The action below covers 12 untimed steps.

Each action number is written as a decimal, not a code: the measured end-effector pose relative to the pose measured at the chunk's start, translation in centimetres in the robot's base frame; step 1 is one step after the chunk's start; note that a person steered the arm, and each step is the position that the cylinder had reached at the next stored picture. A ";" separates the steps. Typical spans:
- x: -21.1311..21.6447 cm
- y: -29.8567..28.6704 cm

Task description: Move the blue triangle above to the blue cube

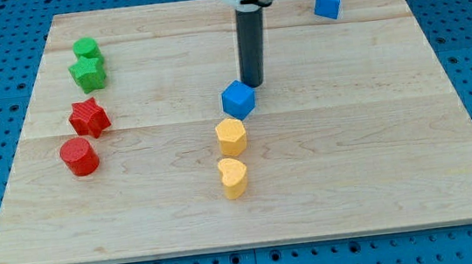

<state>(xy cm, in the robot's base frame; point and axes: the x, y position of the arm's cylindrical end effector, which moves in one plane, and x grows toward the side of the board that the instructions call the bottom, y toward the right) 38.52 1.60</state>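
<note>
The blue triangle (326, 4) sits near the view's top right of the wooden board (377, 135). The blue cube (238, 99) sits near the board's middle. My tip (253, 84) stands just above and slightly right of the blue cube, touching or almost touching its top edge. The blue triangle is well off to the upper right of my tip.
A yellow hexagonal block (230, 137) sits just below the blue cube, a yellow heart (233, 177) below that. At the view's left are a green cylinder (86, 50), a green star (87, 74), a red star (89, 117) and a red cylinder (79, 156).
</note>
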 end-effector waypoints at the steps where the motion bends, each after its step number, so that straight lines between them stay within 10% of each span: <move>1: 0.2 -2.8; 3: -1.8 1.0; 6: -10.6 28.6; 12: -16.8 6.3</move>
<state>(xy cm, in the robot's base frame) 21.71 7.91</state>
